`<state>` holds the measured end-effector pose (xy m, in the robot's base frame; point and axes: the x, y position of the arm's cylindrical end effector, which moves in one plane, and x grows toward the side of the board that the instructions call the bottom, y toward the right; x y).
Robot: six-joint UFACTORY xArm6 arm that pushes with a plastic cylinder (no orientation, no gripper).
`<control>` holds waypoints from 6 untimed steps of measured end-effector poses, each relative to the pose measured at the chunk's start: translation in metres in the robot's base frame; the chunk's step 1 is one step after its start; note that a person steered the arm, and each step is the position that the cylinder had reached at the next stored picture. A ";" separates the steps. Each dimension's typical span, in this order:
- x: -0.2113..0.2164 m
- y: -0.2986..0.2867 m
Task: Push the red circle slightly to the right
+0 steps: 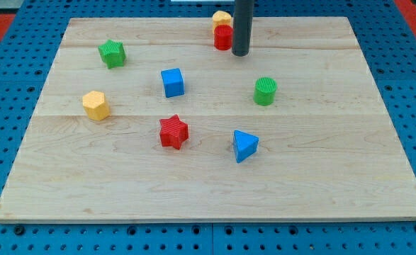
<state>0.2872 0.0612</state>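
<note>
The red circle (222, 37) sits near the view's top edge of the wooden board (321, 177), just right of the middle. A yellow block (221, 18) touches it from above. My tip (240, 53) is at the end of the dark rod, which comes down from the view's top. The tip stands right against the red circle's right side, slightly lower in the view. The rod hides part of the red circle's right edge.
A green star (112, 53) is at the upper left, a yellow hexagon (95, 105) at the left, a blue cube (172, 82) and a red star (173, 132) in the middle, a green cylinder (265, 91) and a blue triangle (244, 146) to the right.
</note>
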 end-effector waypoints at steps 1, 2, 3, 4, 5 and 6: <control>-0.011 0.000; -0.023 0.000; -0.025 0.000; -0.025 -0.003; -0.025 -0.006; -0.025 -0.013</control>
